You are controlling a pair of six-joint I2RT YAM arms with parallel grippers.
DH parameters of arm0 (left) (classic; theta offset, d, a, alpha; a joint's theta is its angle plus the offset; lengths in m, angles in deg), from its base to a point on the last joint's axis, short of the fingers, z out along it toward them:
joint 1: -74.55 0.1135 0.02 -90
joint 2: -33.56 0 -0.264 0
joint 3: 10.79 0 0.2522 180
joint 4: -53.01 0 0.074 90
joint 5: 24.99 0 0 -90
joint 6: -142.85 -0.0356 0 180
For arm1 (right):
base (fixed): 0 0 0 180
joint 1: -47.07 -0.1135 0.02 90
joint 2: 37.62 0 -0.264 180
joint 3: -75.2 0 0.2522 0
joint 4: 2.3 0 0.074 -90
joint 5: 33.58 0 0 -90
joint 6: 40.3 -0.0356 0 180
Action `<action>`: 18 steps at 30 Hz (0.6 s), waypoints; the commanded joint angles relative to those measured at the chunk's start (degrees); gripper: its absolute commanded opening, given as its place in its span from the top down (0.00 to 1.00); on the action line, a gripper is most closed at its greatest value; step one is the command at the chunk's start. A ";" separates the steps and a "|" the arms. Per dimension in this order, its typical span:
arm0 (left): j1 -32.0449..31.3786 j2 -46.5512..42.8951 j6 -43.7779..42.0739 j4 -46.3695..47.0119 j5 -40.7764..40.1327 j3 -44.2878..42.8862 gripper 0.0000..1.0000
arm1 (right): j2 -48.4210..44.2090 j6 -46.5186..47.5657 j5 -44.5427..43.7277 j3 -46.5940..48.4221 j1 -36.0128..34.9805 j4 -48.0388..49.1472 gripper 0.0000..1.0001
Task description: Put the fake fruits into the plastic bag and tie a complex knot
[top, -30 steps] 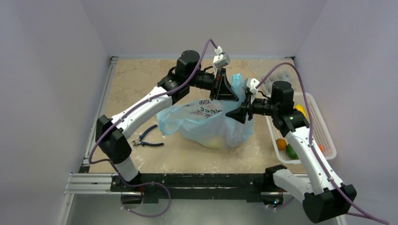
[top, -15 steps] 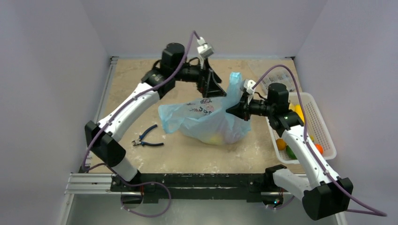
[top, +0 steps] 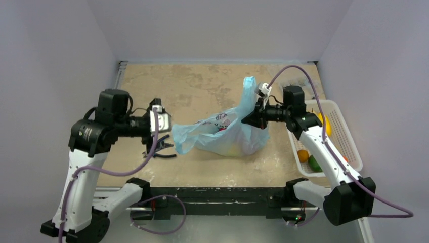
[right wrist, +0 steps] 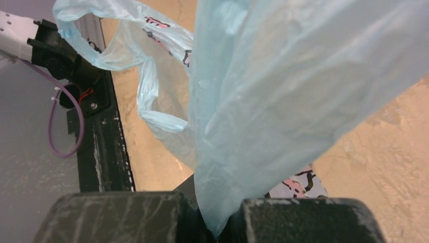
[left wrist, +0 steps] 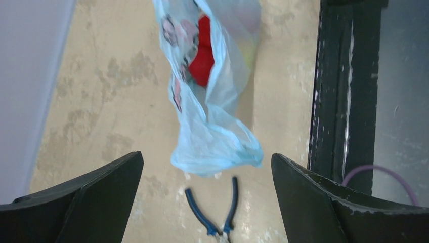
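The light-blue plastic bag (top: 227, 135) lies mid-table with its mouth toward the left. A red fake fruit (left wrist: 203, 55) shows inside it, and a yellowish one (top: 230, 151) glows through the film. My right gripper (top: 253, 120) is shut on the bag's right handle strip (right wrist: 283, 91), which stands up above it; the film is pinched between the pads (right wrist: 217, 228). My left gripper (top: 163, 127) hangs open left of the bag, touching nothing. In the left wrist view the bag's loose end (left wrist: 215, 152) lies ahead of the spread fingers (left wrist: 101, 197). No knot is in view.
Blue-handled pliers (top: 161, 150) lie on the table under the left gripper, also seen in the left wrist view (left wrist: 217, 212). A white slotted basket (top: 349, 136) at the right edge holds yellow (top: 324, 124), orange (top: 302, 155) and green (top: 314, 163) fruits.
My left gripper opened, let go of the bag and swung back from the far middle to the near left. The bag's left side stayed about where it was. My right gripper shut on the right handle.
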State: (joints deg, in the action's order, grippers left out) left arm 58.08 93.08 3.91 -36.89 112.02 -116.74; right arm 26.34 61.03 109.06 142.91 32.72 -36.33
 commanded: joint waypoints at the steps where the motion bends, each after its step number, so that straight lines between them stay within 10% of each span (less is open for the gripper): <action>1: -0.03 -11.74 -7.14 7.47 -8.38 17.20 0.00 | 1.90 -6.70 2.18 2.65 0.79 1.21 1.00; 18: -14.52 -32.30 -20.21 44.14 -13.51 53.07 0.00 | 8.97 -23.06 5.07 2.46 4.94 11.39 1.00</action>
State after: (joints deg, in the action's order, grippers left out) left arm 44.86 63.64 -8.23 -3.25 96.61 -68.00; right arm 34.45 41.05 111.92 143.13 36.72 -28.24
